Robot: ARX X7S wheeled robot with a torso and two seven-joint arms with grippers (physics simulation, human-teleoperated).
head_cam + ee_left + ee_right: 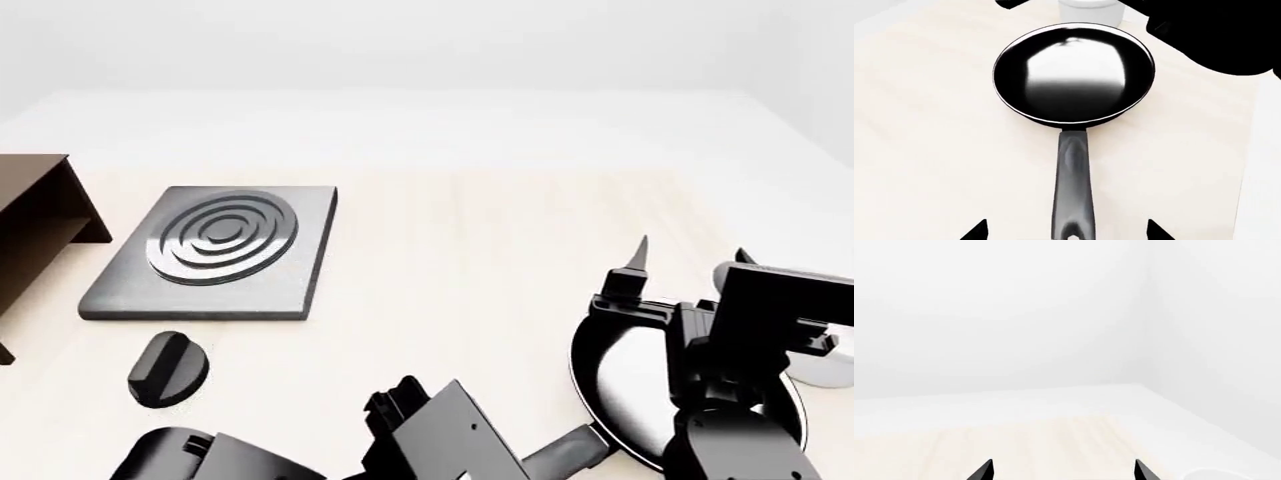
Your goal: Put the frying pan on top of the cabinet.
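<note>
Both arms crowd the head view's lower edge, left gripper (1066, 231) fingers apart astride the glossy black frying pan (1074, 75) handle (not clamped), right gripper (1063, 471) also spread, hiding the pan's far side, while the ringed grey stove plate (214, 250) and brown cabinet (34, 235) sit upper left.

No writing, label, brand, number or sign can be read anywhere in these views. The frying pan (1074, 75) carries only a pale glare on its glossy inside and on its handle, no marking. The stove plate (216, 250) bears raised concentric rings, not characters. The cabinet (34, 225), the knob (167, 368) and the tabletop (507, 240) are plain.
</note>
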